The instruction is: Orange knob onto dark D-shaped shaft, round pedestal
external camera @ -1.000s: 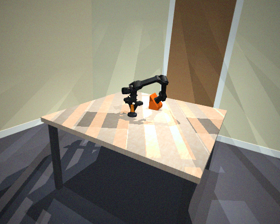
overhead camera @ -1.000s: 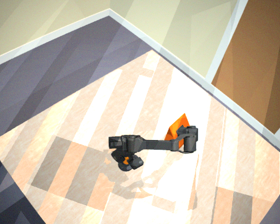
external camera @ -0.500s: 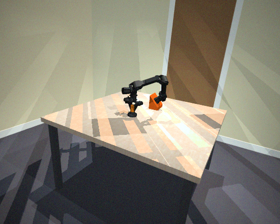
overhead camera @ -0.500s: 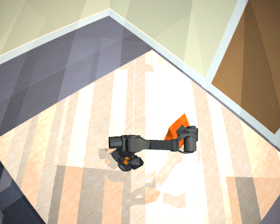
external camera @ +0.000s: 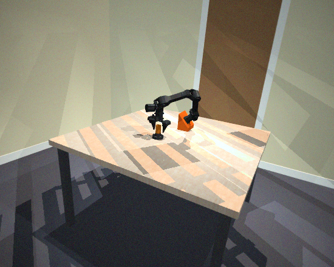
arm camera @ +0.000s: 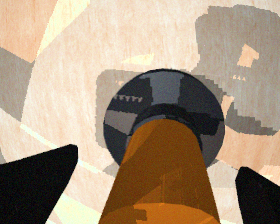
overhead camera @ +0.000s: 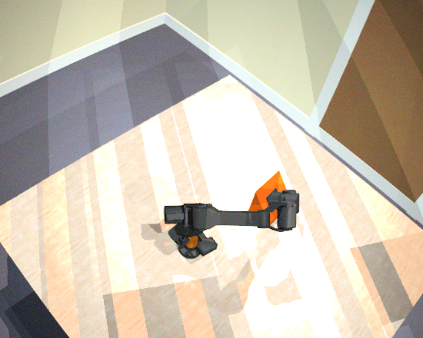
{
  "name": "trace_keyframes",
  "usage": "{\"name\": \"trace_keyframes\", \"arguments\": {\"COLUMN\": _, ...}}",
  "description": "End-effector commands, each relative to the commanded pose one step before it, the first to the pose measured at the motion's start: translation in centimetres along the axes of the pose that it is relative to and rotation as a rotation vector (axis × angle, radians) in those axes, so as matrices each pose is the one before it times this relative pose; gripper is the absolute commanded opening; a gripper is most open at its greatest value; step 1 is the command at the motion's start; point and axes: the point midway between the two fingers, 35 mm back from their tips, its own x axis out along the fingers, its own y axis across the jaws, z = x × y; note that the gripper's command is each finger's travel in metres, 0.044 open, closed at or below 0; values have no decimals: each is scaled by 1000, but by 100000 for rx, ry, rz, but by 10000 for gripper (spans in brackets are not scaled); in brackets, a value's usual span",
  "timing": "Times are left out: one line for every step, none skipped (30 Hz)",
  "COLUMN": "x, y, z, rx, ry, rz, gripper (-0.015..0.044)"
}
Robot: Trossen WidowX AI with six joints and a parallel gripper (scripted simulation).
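Bench (external camera: 201,170): your pale wood-striped work surface on dark legs; it carries every item below.

Left finger (arm camera: 31,196): in your wrist view a black wedge in the lower left corner, standing apart from the knob with bare bench showing between them.

Jaws (external camera: 158,124): spread wide, gripping nothing. They point down and straddle the knob, one finger to each side, neither touching it.

Orange knob (arm camera: 160,189): directly between the jaws and just below them. You see it as a tapered orange body standing upright, its wide end towards the wrist camera and its narrow end down on the pedestal. In the exterior view it stands as a short orange column (external camera: 158,127) over the dark base.

Round pedestal (arm camera: 211,106): dark disc under the knob, directly beneath the jaws, flat on the bench. Its rim shows all round the knob's lower end. The shaft is hidden inside the knob, so you cannot check it.

Right finger (arm camera: 267,212): black wedge in the lower right corner, likewise clear of the knob.

Arm (overhead camera: 232,218): dark grey, reaching back to the right of the jaws to its base.

Orange wedge block (external camera: 182,122): well to the right of the jaws, beside the arm's base.
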Motion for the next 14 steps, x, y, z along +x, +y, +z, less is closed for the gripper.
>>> {"name": "trace_keyframes", "arguments": {"x": -3102, "y": -296, "z": 408, "rx": -426, "ry": -1104, "rz": -894, "gripper": 440}}
{"name": "trace_keyframes", "arguments": {"x": -1426, "y": -32, "z": 26, "rx": 32, "ry": 2, "rz": -79, "gripper": 440}}
{"name": "trace_keyframes", "arguments": {"x": -1434, "y": -10, "z": -47, "rx": 23, "ry": 26, "rz": -31, "gripper": 440}}
{"name": "trace_keyframes", "arguments": {"x": -1427, "y": 13, "z": -119, "rx": 14, "ry": 46, "rz": 18, "gripper": 440}}
{"name": "trace_keyframes", "arguments": {"x": -1114, "y": 27, "z": -143, "rx": 4, "ry": 49, "rz": 48, "gripper": 440}}
{"name": "trace_keyframes", "arguments": {"x": -667, "y": 24, "z": -107, "rx": -1, "ry": 34, "rz": 43, "gripper": 440}}
{"name": "trace_keyframes", "arguments": {"x": -222, "y": 9, "z": -39, "rx": -1, "ry": 12, "rz": 17, "gripper": 440}}
{"name": "trace_keyframes", "arguments": {"x": -5, "y": 20, "z": 197, "rx": -9, "ry": -7, "rz": 1, "gripper": 440}}
{"name": "trace_keyframes", "arguments": {"x": -2, "y": 12, "z": 116, "rx": -5, "ry": -4, "rz": 1, "gripper": 440}}
{"name": "trace_keyframes", "arguments": {"x": 0, "y": 0, "z": 0, "rx": 0, "ry": 0, "rz": 0, "gripper": 440}}
{"name": "trace_keyframes", "arguments": {"x": 0, "y": 0, "z": 0, "rx": 0, "ry": 0, "rz": 0, "gripper": 440}}
{"name": "trace_keyframes", "arguments": {"x": 0, "y": 0, "z": 0, "rx": 0, "ry": 0, "rz": 0, "gripper": 440}}
{"name": "trace_keyframes", "arguments": {"x": 0, "y": 0, "z": 0, "rx": 0, "ry": 0, "rz": 0, "gripper": 440}}
{"name": "trace_keyframes", "arguments": {"x": 0, "y": 0, "z": 0, "rx": 0, "ry": 0, "rz": 0, "gripper": 440}}
